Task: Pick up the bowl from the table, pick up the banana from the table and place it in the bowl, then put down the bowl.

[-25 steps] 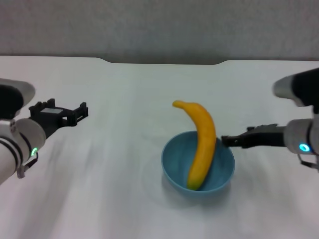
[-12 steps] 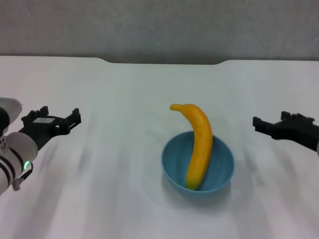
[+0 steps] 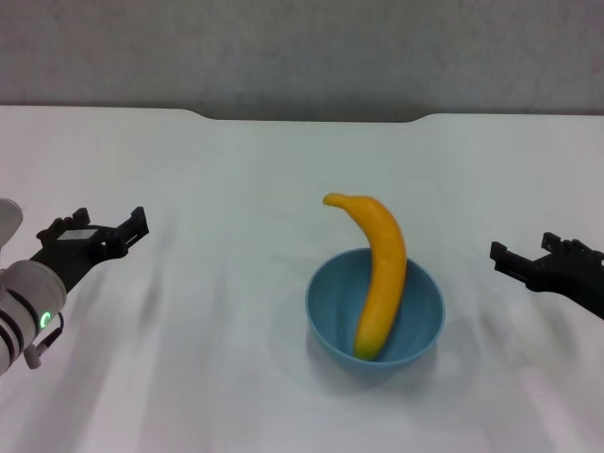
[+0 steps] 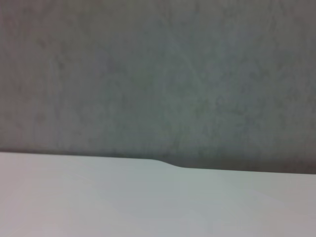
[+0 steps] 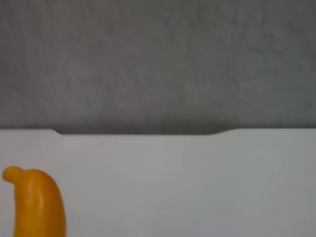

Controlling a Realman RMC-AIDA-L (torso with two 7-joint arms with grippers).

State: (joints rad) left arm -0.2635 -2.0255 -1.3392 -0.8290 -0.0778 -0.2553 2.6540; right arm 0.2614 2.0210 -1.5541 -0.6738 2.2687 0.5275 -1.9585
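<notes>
Both grippers, left gripper (image 3: 109, 233) and right gripper (image 3: 540, 260), hang spread and empty, flanking the light, glossy, slip-prone bowl (image 3: 375, 316) on the counter (image 3: 236, 170), its rim the likeliest hold, stiff banana (image 3: 375, 271) propped inside.

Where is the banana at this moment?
In the head view the banana stands tilted in the bowl, right of the table's centre, its upper end sticking out over the far rim.
</notes>
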